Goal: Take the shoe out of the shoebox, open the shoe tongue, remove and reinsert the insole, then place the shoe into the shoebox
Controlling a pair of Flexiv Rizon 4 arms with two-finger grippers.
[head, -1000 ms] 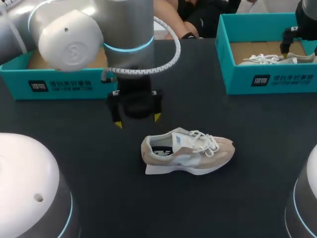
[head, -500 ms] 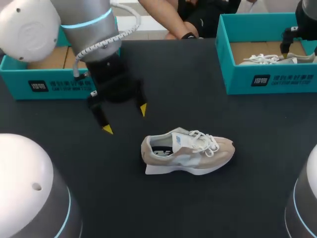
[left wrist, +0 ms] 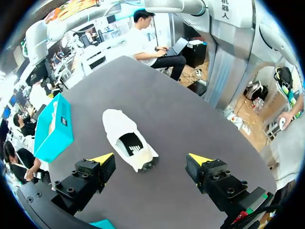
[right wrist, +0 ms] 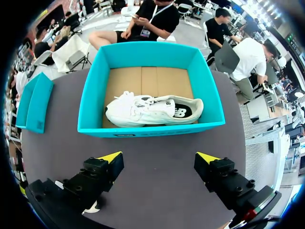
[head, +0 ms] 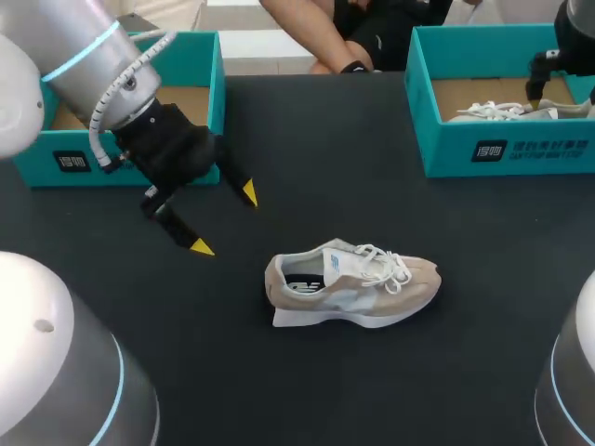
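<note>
My left tool hangs over the black table, its yellow-tipped fingers spread apart with nothing between them. The beige sneaker stands on its sole on the table, near this tool but clear of it, with its heel toward the tool and its toe toward my right. From the left wrist, the beige sneaker lies ahead of the parted fingers. A teal shoebox stands behind my left arm. My right tool is also spread wide and empty, just before a second teal shoebox. A white sneaker lies inside that box.
</note>
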